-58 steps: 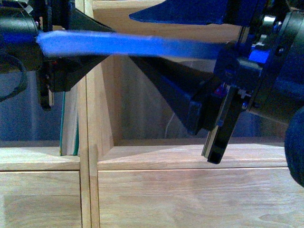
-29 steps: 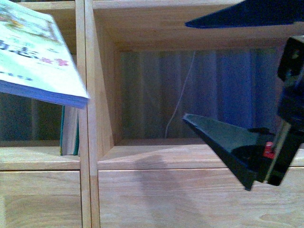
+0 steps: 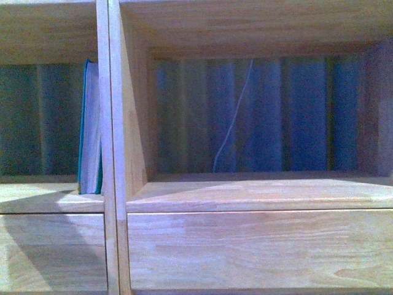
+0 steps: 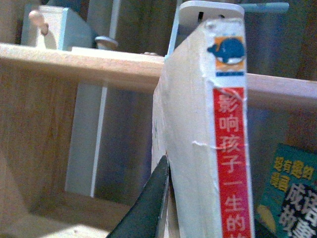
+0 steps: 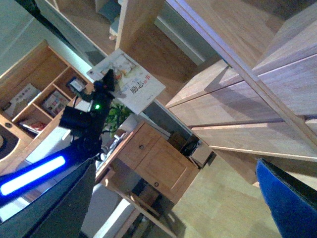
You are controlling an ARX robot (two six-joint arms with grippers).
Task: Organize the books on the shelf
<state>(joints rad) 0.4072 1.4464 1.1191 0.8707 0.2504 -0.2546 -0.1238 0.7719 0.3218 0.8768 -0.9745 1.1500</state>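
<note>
The light-wood shelf point(image 3: 245, 196) fills the front view. The teal-covered book point(image 3: 90, 129) stands upright at the right side of the left cubby, against the divider. Neither gripper shows in the front view. In the left wrist view my left gripper point(image 4: 198, 213) is shut on the white-covered paperback point(image 4: 190, 144), red-marked spine facing the camera. One dark finger point(image 4: 148, 208) presses its cover. The right wrist view shows the left gripper point(image 5: 103, 88) holding the paperback point(image 5: 130, 82) up by the shelf point(image 5: 237, 99). My right gripper point(image 5: 168, 198) is open and empty.
A teal printed cover point(image 4: 290, 193) shows beside the held paperback; I cannot tell whether it is the same teal book. A shelf board point(image 4: 74, 62) crosses behind, with small objects on it. A small wooden cabinet point(image 5: 153, 158) and a chair stand on the floor.
Both arms and the paperback have moved out of the front view. The teal book and both cubbies are now unobstructed.
</note>
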